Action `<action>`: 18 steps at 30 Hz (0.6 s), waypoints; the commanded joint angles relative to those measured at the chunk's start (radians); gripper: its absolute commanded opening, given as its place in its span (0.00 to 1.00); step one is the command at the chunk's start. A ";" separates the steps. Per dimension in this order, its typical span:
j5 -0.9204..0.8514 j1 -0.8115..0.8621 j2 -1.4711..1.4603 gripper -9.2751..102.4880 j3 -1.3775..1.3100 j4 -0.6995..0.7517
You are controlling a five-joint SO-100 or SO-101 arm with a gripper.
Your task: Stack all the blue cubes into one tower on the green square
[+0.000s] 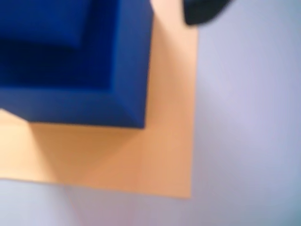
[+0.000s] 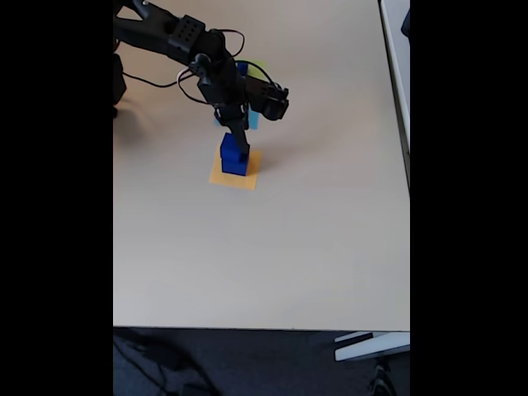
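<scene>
Gripper (image 2: 242,153) first: from my fixed view it hangs down at a tilt off the black arm (image 2: 177,37) and sits right at the top of the blue cubes (image 2: 233,159), but I cannot tell from either feed whether its fingers are clamped on the upper cube or parted beside it; my wrist view gives me just a dark blurred finger tip (image 1: 202,12) at the top edge, off to the right of the cubes. Working down by size, the pale table (image 2: 264,247) takes up most of the fixed view, with the arm reaching in from the upper left and its cables looping near the wrist. On the table the orange square (image 2: 244,177) lies flat, and the blue cubes stand on it as a short stack, a larger one at the bottom and a smaller one on top; my wrist view shows that same pair (image 1: 75,61) close up and out of focus, sitting toward one corner of the orange square (image 1: 117,160). Behind the arm I can make out the light-blue square (image 2: 252,120) and a sliver of the green square (image 2: 257,68), both partly covered by the arm and apart from the cubes.
</scene>
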 commanded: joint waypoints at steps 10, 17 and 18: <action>-0.061 0.032 0.067 0.39 -0.055 -0.003; -0.058 0.048 0.067 0.43 -0.064 -0.003; -0.057 0.049 0.067 0.43 -0.064 -0.002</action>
